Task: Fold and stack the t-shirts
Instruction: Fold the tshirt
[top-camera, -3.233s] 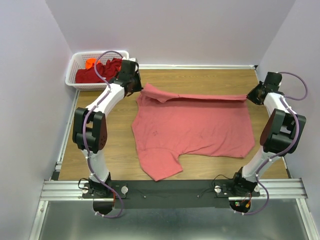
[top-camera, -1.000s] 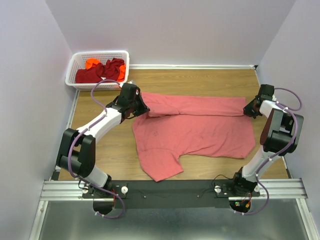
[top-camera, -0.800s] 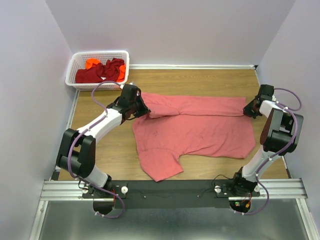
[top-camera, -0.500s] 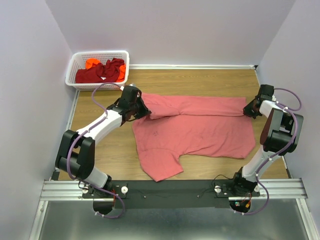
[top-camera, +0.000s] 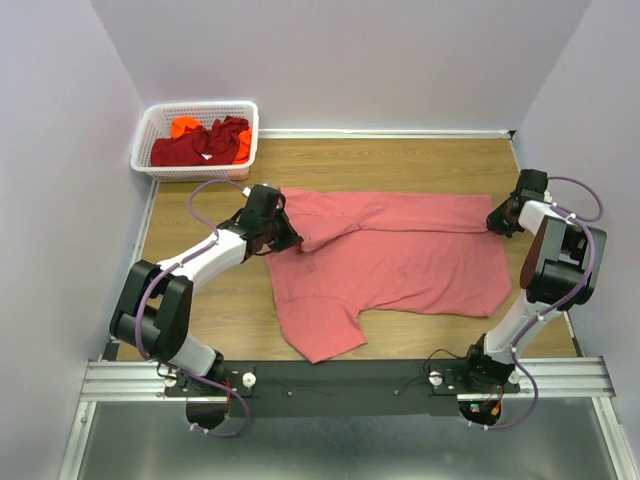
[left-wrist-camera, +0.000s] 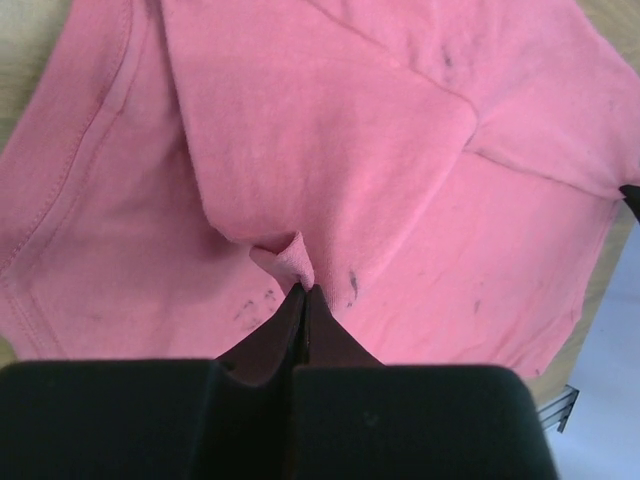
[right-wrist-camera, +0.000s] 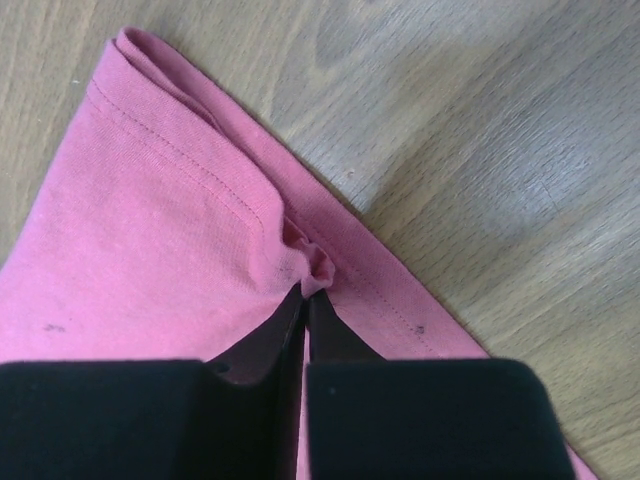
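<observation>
Both closed tight: left pincer (left-wrist-camera: 303, 292) and right pincer (right-wrist-camera: 305, 296) pinch the salmon-pink t-shirt (top-camera: 400, 262), its folded band running lengthwise between them.

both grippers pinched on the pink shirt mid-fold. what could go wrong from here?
Slip: the left gripper and right gripper each pinch only a small pucker of the salmon-pink shirt at the fingertips; a pull could free it.
Skew: in the top view the folded flap reaches nearer on the left than on the right, so the crease may land crooked.
The sleeve at the near left lies spread out and may stick out of the fold.
</observation>
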